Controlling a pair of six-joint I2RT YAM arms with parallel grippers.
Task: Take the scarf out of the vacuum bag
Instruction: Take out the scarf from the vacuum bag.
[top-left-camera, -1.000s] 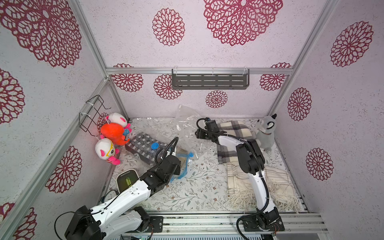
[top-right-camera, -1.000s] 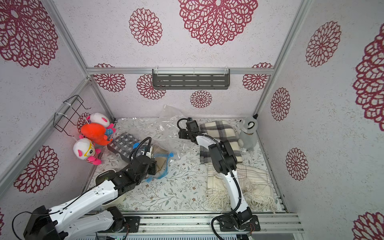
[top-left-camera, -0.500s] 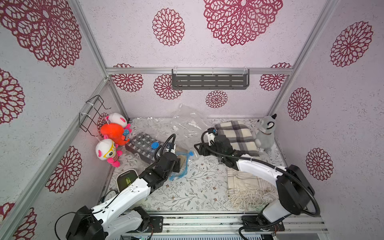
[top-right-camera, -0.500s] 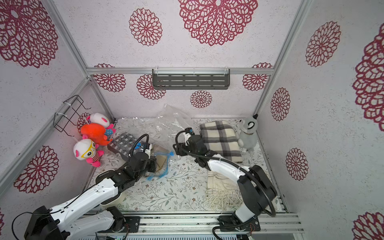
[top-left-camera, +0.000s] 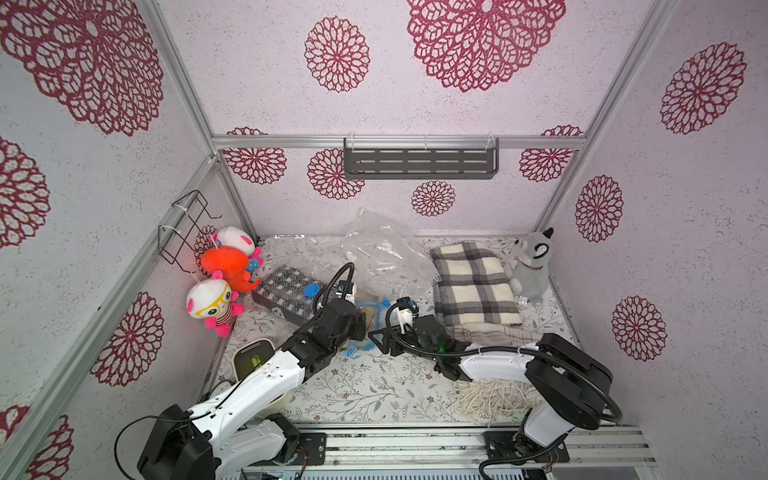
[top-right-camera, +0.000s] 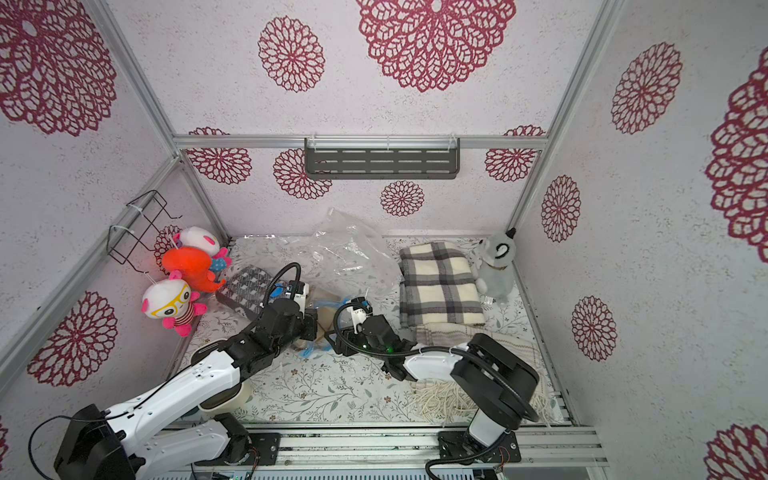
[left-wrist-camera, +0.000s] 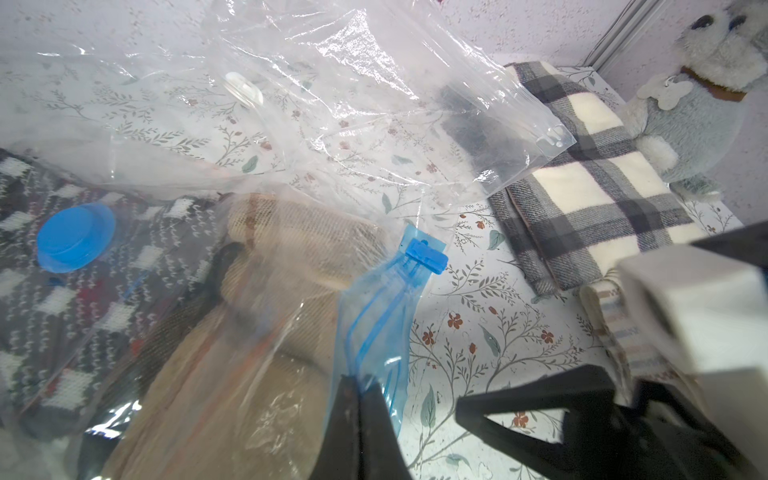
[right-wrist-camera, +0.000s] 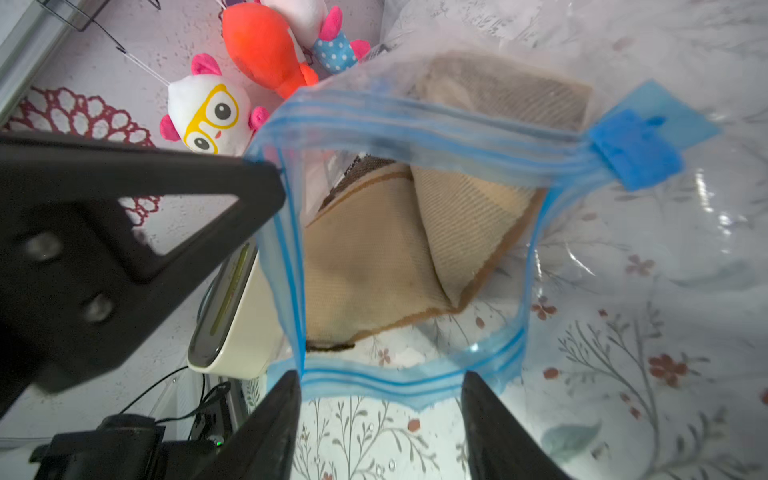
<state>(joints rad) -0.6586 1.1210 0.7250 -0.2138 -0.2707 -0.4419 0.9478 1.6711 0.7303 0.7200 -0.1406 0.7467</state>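
Observation:
The vacuum bag (right-wrist-camera: 407, 124) is clear with a blue zip rim, and its mouth gapes open. A folded tan scarf (right-wrist-camera: 374, 257) lies inside it, also seen through the plastic as the scarf (left-wrist-camera: 291, 257). My left gripper (left-wrist-camera: 357, 386) is shut on the blue rim (left-wrist-camera: 382, 299) and holds one side of the mouth up; in both top views it is the left gripper (top-left-camera: 363, 330) (top-right-camera: 316, 328). My right gripper (right-wrist-camera: 380, 378) is open just outside the mouth, with the lower rim lying between its fingertips. From above, the right gripper (top-left-camera: 376, 338) is close beside the left.
A folded plaid cloth (top-left-camera: 473, 282) and a grey plush dog (top-left-camera: 530, 266) lie at the back right. An empty clear bag (top-left-camera: 382, 253) is crumpled behind. A dark patterned bundle (top-left-camera: 286, 291), plush toys (top-left-camera: 226, 266) and a cream device (top-left-camera: 251, 357) sit left. Fringed cloth (top-left-camera: 494, 395) lies front right.
My right arm has swung from the back, by the plaid cloth, forward and up to the bag's mouth. The left gripper has kept its hold on the rim.

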